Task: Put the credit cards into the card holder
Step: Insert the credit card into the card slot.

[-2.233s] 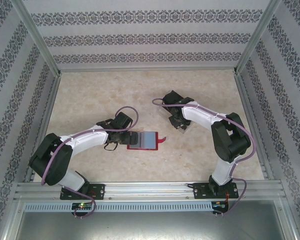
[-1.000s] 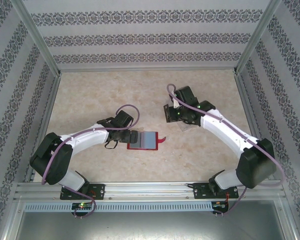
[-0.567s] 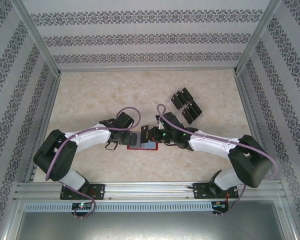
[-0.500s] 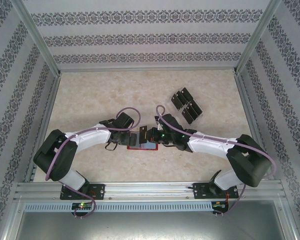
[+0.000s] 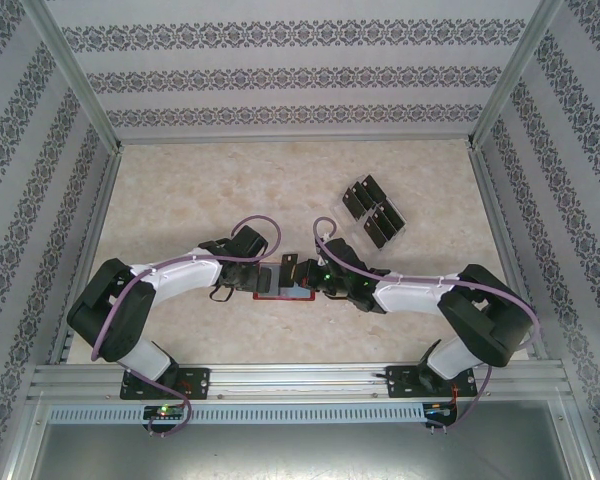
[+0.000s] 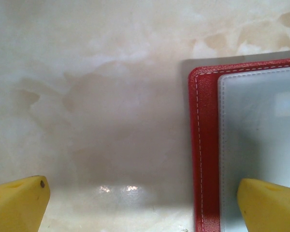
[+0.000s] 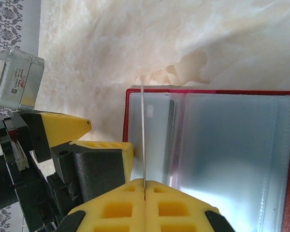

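— So where's the small dark-red folding leather-look card holder (image 5: 285,291)?
— Centre frame, lying open on the beige marbled table (image 5: 180,200), pale pockets up.
— And the thin black rectangular credit card (image 7: 143,135)?
— Edge-on over its left pocket, pinched by the right gripper (image 7: 145,186), yellow fingers closed.
— And the left gripper (image 6: 145,203)?
— Spread wide, empty, at the holder's left edge. The other black cards (image 5: 373,212) sit upper right.

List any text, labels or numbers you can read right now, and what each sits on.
Nothing reads clearly.
Silver box, left edge of the right wrist view: printed label, too blurred to read.
Spare black cards: any print too small to read.
Card holder: no lettering seen.
Held card, in the right gripper: edge-on, face hidden.
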